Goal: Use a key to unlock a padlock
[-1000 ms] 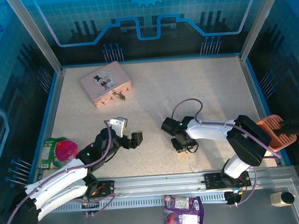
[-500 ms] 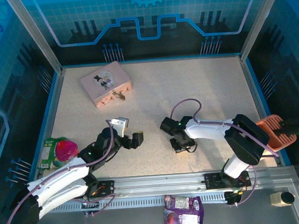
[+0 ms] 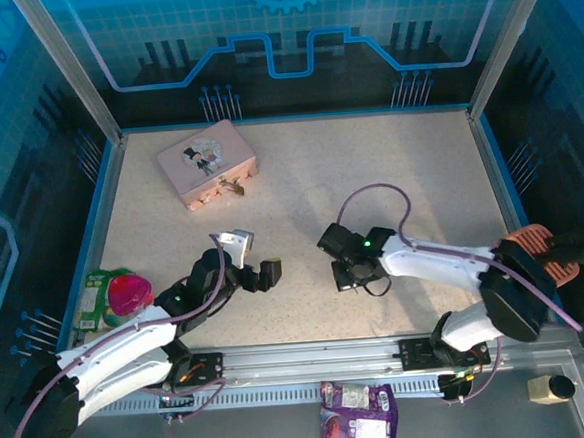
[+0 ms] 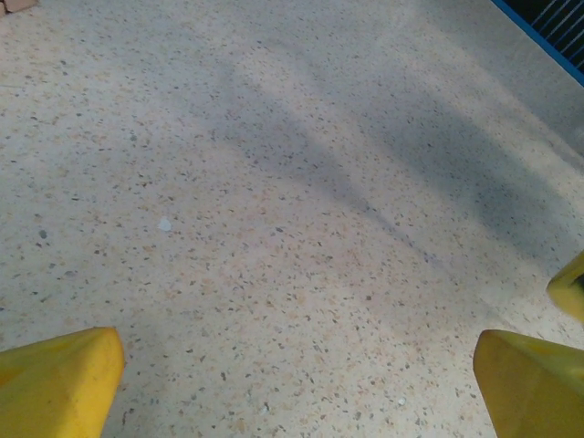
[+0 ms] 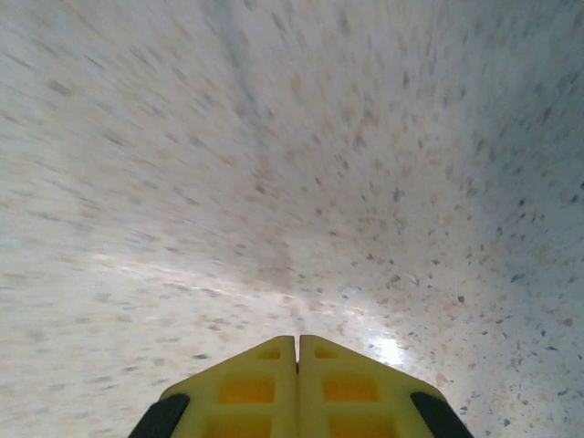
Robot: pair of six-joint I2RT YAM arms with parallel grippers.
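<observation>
Right pincer [image 3: 347, 276] closed tight low over the table [image 3: 399, 171], left pincer [image 3: 253, 256] spread wide, padlock [image 3: 235, 188] well apart at the pink box [image 3: 206, 163].
In the right wrist view the two yellow fingers [image 5: 246, 383] meet flush along a thin seam with no gap, and whether anything thin is pinched between them cannot be told; speckled tabletop lies just ahead of them. In the left wrist view the yellow fingertips [image 4: 57, 379] sit at opposite lower corners with bare tabletop between them, holding nothing. The padlock is a tiny brassy shape at the front edge of the pink box, in the far left part of the table, too small for detail.
</observation>
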